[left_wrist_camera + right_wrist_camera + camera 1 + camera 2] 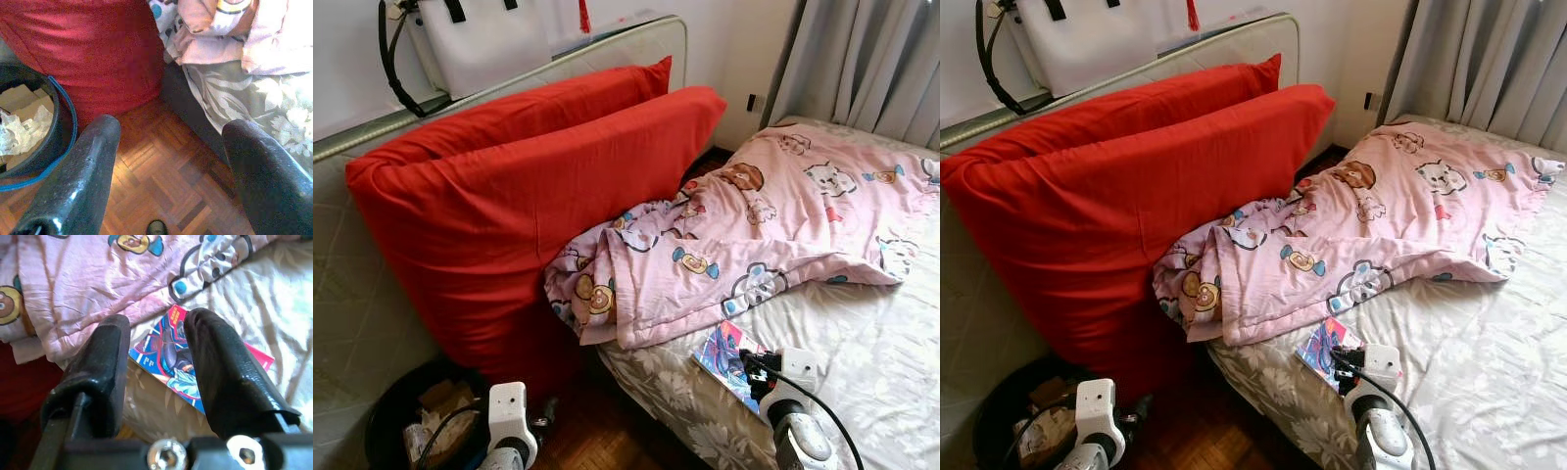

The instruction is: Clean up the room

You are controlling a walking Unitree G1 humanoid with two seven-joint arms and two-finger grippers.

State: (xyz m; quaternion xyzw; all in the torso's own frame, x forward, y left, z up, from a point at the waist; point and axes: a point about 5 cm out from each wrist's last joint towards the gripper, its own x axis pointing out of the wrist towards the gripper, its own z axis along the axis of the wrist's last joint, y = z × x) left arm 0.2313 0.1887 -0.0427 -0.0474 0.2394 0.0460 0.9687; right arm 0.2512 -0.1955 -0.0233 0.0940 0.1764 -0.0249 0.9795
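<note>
One comic book (186, 367) lies flat on the bed sheet (871, 362) just below the pink quilt (754, 235), the right gripper (156, 333) poised over it, parted and empty, best approached edge-on; left gripper (171, 142) wide, empty, near the bin (54, 127) holding cardboard and crumpled paper.

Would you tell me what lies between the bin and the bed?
Bare parquet floor, with the red pillow leaning behind it, seen between bin and bed in the left wrist view.
</note>
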